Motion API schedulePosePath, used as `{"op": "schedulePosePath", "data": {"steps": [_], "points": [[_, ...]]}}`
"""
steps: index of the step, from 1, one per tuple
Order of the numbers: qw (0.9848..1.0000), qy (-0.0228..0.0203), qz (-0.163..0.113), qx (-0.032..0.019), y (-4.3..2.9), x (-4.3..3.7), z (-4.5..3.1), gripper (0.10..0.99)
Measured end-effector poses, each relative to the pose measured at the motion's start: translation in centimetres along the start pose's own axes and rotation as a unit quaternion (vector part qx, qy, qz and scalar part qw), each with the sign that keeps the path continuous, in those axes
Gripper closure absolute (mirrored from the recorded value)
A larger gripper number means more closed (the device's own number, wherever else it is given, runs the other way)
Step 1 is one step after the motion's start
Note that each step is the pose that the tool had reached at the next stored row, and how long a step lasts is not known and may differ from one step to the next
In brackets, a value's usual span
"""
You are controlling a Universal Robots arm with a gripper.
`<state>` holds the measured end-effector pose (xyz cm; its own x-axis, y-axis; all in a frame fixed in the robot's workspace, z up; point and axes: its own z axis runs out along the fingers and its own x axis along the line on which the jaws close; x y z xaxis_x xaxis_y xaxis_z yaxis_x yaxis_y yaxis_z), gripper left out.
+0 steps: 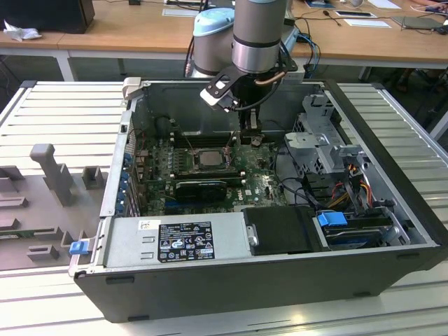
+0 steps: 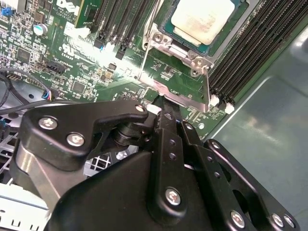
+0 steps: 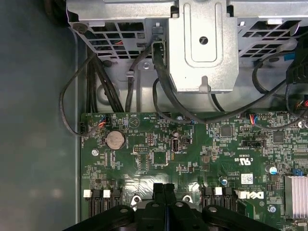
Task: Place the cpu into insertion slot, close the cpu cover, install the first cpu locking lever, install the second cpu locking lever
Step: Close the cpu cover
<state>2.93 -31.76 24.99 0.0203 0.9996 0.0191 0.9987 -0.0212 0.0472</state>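
Both jaws are seen pressed together with nothing gripped between them, their tips lowered just beside one edge of the cpu cover. Just beyond the tips, the cpu is seated in the insertion slot, beside the open cover, on the green motherboard.

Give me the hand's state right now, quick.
The hand is closed, fingers together, nothing held; its tips are at the edge of the metal cover.
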Motion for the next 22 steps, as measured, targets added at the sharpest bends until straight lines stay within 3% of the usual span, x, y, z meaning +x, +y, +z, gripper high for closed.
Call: {"op": "schedulePosePath", "data": {"steps": [22], "points": [[1.0,0.0,0.0,0.0,-0.89,-0.02,-0.04,0.98]]}}
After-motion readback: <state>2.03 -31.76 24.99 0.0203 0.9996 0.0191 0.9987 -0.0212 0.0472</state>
